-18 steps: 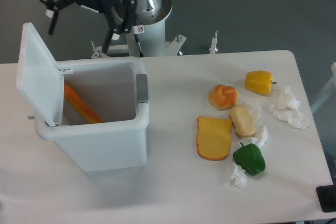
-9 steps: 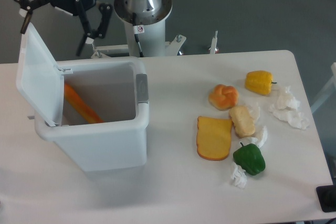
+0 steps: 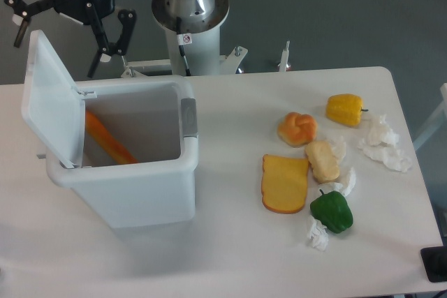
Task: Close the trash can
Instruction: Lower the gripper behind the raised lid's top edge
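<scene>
The trash can (image 3: 129, 172) stands on the left part of the table (image 3: 230, 256), its lid (image 3: 50, 99) swung up on the left side and leaning outward, so the bin is open. An orange item (image 3: 108, 141) lies inside. The gripper (image 3: 54, 47) hovers above the lid's top edge near the table's far left corner, its fingers (image 3: 105, 50) spread wide apart and holding nothing. Food pieces lie well apart toward the right edge.
</scene>
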`<action>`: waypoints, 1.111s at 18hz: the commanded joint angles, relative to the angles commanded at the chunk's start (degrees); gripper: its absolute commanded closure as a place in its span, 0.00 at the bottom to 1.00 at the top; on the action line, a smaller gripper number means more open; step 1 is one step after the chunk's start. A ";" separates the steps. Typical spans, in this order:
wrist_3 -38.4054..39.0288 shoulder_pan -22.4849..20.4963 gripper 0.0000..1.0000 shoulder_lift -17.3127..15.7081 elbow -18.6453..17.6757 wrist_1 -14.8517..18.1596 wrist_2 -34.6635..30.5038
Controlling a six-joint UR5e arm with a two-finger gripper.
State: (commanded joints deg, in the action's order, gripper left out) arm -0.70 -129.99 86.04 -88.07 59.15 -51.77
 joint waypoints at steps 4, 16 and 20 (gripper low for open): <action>0.00 0.44 0.00 0.88 -0.18 -0.09 -0.09; -0.61 0.97 0.00 1.49 -0.18 -0.26 -0.70; -1.75 1.23 0.00 1.76 -0.26 -0.18 -0.70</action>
State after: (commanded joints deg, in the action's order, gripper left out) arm -2.46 -128.76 87.80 -88.33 58.97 -52.47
